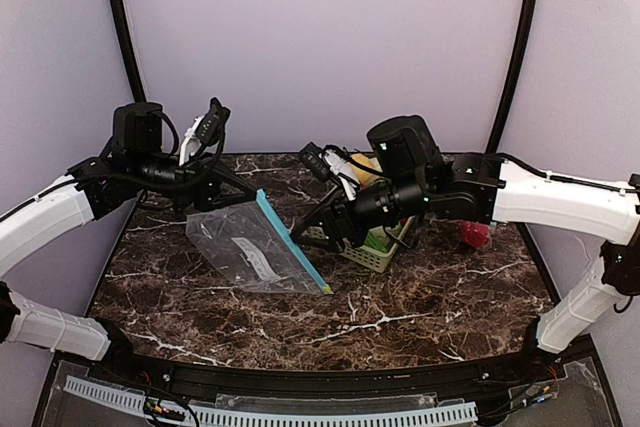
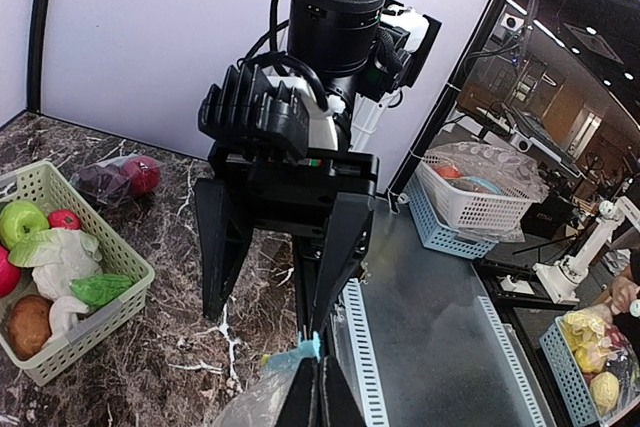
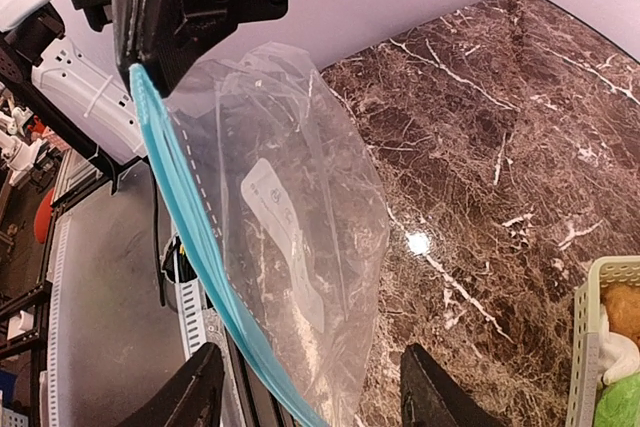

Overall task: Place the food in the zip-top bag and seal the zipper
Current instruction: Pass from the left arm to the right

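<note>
Bag (image 1: 255, 247), one, pinched in left hand (image 1: 248, 194); right hand (image 3: 312, 397) spread; one basket (image 2: 95, 332).

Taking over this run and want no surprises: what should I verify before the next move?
1. Left gripper shut on the zip-top bag at its top corner: ok.
2. Right gripper open and empty: ok.
3. Bag's mouth open for loading: cannot tell.
4. Food in view in the basket: ok.
5. Any of it in the bag: not ok, the bag is empty.
6. Blue zipper clear of the right fingers: cannot tell; it runs between them.
</note>
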